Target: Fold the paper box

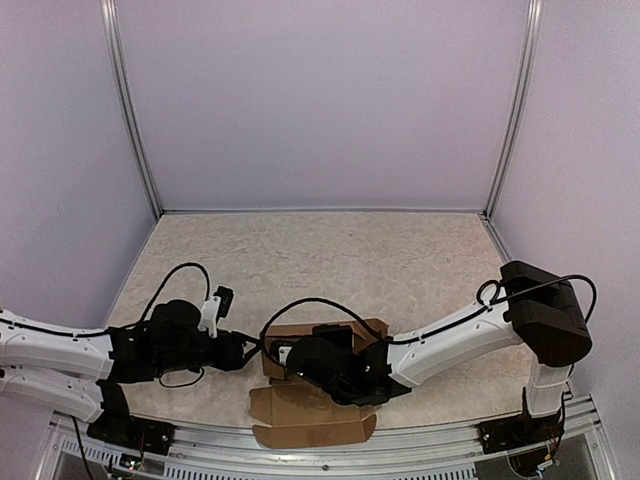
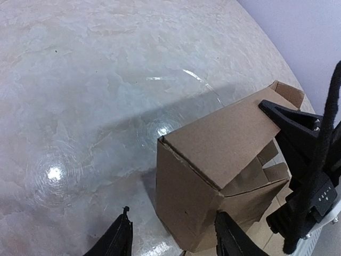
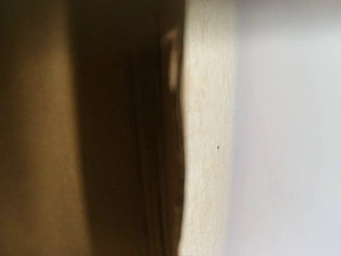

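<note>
The paper box [image 1: 335, 331] is plain brown cardboard, partly folded up, near the table's front edge, with a flat flap [image 1: 310, 415] lying toward the bases. In the left wrist view the paper box [image 2: 224, 144] stands with walls raised and its top panel tilted. My left gripper [image 2: 173, 212] is open, its fingers either side of the box's near corner, not pressing it. It also shows in the top view [image 1: 255, 350]. My right gripper [image 1: 297, 362] is on the box from the right; its black fingers [image 2: 285, 114] rest on the top panel. The right wrist view shows blurred cardboard [image 3: 64, 133] beside the pale table and wall.
The beige marbled table [image 1: 330, 255] stretches behind the box. Lilac walls and metal frame posts [image 1: 135, 110] enclose it. A metal rail [image 1: 330, 455] runs along the front edge. A black cable [image 2: 319, 160] hangs at the right of the left wrist view.
</note>
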